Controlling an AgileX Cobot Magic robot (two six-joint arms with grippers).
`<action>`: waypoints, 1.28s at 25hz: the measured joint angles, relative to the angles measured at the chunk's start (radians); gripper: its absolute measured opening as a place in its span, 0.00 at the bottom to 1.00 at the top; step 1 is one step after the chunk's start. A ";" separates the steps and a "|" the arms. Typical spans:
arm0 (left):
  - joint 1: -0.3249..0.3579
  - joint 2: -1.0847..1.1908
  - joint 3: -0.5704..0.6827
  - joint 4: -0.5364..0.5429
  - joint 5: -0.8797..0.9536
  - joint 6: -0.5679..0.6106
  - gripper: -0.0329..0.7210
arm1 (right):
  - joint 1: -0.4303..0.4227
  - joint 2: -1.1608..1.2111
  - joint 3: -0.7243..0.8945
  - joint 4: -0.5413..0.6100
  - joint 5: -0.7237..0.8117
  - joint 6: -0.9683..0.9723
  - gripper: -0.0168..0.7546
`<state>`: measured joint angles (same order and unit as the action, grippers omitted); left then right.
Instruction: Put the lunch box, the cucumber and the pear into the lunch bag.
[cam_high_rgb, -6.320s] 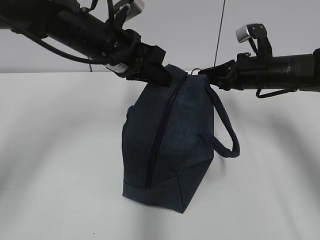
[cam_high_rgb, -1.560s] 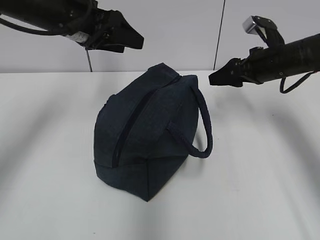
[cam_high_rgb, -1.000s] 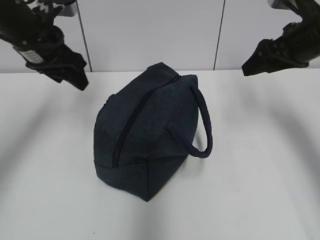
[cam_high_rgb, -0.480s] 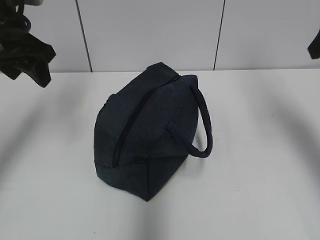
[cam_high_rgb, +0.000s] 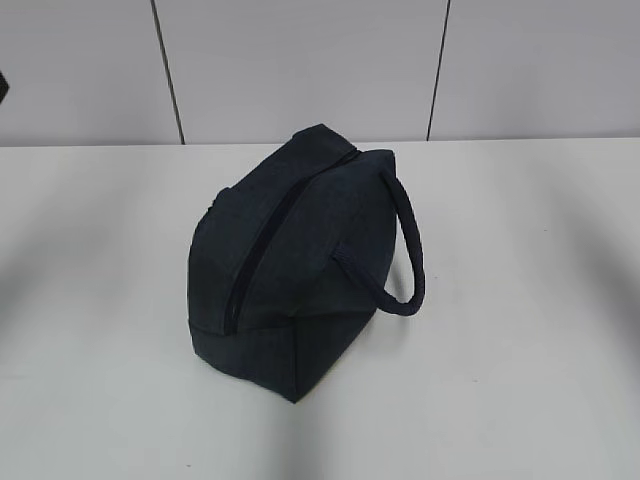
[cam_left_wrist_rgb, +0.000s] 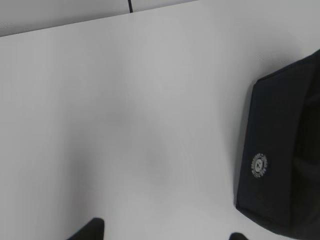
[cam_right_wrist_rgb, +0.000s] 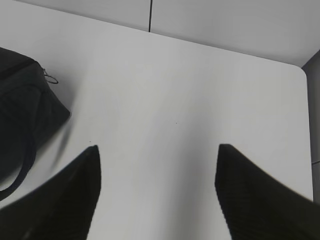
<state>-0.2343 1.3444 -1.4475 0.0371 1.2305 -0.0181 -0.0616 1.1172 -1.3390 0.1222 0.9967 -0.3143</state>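
Ext view: lunch bag (cam_high_rgb: 300, 265) stands alone mid counter (cam_high_rgb: 520, 300), zipper (cam_high_rgb: 262, 245) shut along the top, one strap handle (cam_high_rgb: 405, 255) looping out on its right side. No arms in shot.
L wrist view: left gripper (cam_left_wrist_rgb: 162, 237) hangs over bare counter, jaws set wide apart w/ nothing between; bag's end w/ round logo patch (cam_left_wrist_rgb: 259, 165) at right edge.
R wrist view: right gripper (cam_right_wrist_rgb: 157, 192) jaws spread wide, empty, above counter; bag w/ metal ring pull (cam_right_wrist_rgb: 50, 77) at left, well apart
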 joint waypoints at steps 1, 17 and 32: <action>0.000 -0.045 0.040 -0.009 -0.009 -0.003 0.62 | 0.000 -0.013 0.000 0.002 0.013 0.005 0.74; 0.000 -0.768 0.634 -0.037 -0.152 -0.036 0.62 | 0.000 -0.411 0.300 0.037 0.197 0.105 0.74; 0.000 -1.308 0.898 -0.031 -0.110 -0.037 0.62 | 0.019 -1.030 0.651 -0.050 0.263 0.160 0.74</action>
<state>-0.2343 0.0367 -0.5500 0.0058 1.1207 -0.0547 -0.0430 0.0870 -0.6876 0.0717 1.2597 -0.1543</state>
